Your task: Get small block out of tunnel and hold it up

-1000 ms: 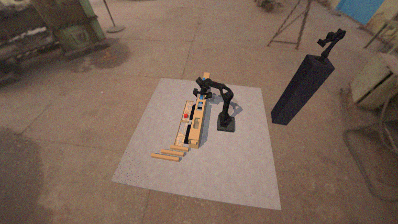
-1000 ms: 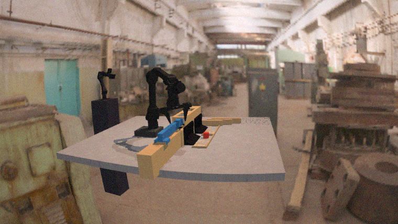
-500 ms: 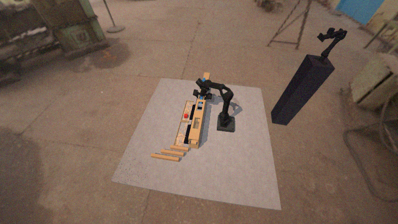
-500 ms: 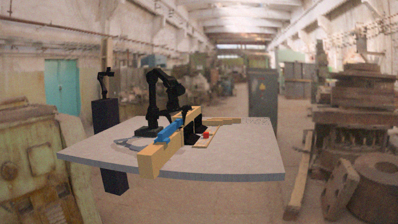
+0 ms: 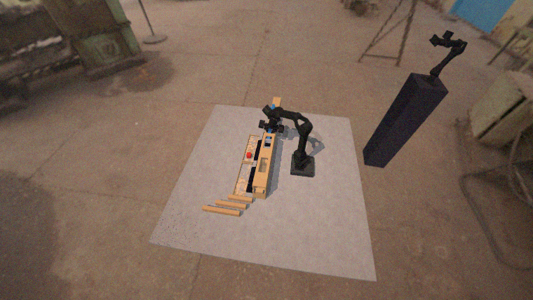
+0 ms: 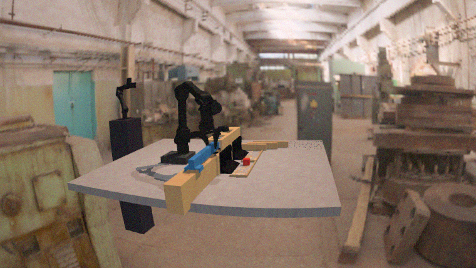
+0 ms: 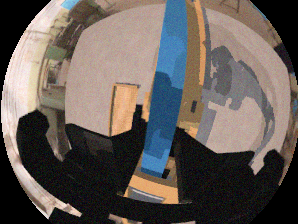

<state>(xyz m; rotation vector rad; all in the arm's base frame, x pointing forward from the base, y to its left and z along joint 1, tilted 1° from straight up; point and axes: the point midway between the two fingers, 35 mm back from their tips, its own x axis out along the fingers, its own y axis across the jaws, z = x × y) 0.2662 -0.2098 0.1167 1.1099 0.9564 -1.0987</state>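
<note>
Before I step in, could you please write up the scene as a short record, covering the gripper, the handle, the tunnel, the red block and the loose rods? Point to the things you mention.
gripper: shut on the blue handle, fingers on either side (image 5: pixel 270 130) (image 6: pixel 215 146) (image 7: pixel 161 145)
blue handle (image 6: pixel 201 156) (image 7: pixel 172 55): sticks out of one end of the tunnel, lying along the wooden rail (image 6: pixel 176 190)
covered tunnel (image 5: pixel 265 152) (image 6: pixel 229 135): wooden, openings in its top
red block (image 5: pixel 249 155) (image 6: pixel 246 161): outside the tunnel, in the shallow tray (image 5: pixel 235 186) (image 6: pixel 253 164) beside it
loose rods: three, lying off the tunnel's far end
block in tunnel: cannot tell
</note>
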